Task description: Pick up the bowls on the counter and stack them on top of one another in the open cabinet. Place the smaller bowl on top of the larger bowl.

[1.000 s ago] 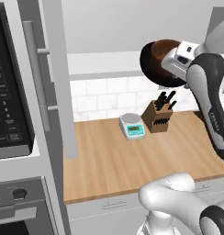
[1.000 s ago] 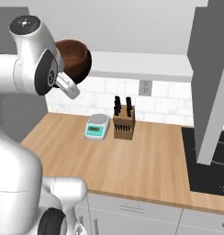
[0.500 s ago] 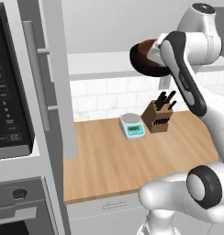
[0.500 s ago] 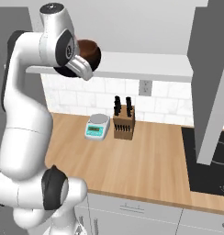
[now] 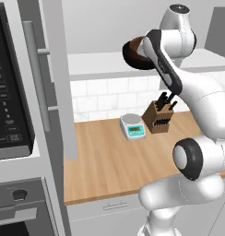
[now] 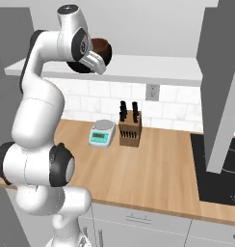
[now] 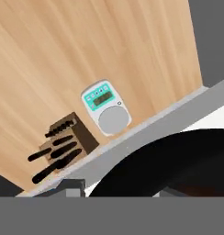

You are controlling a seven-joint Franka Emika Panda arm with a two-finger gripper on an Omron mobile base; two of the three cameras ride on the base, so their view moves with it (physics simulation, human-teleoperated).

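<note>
The hand (image 6: 101, 57) grips the round reddish-brown bowl (image 6: 103, 48) over the white cabinet shelf (image 6: 153, 70).

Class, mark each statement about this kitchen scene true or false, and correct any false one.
1. The reddish-brown bowl is up at the level of the cabinet shelf. True.
2. A kitchen scale stands beside the knife block on the counter. True.
3. The reddish-brown bowl rests on the counter. False: it is raised high above the counter, at the gripper.
4. The knife block is empty. False: dark knife handles stick out of it.
5. The scale lies on the cabinet shelf. False: it stands on the counter below.
</note>
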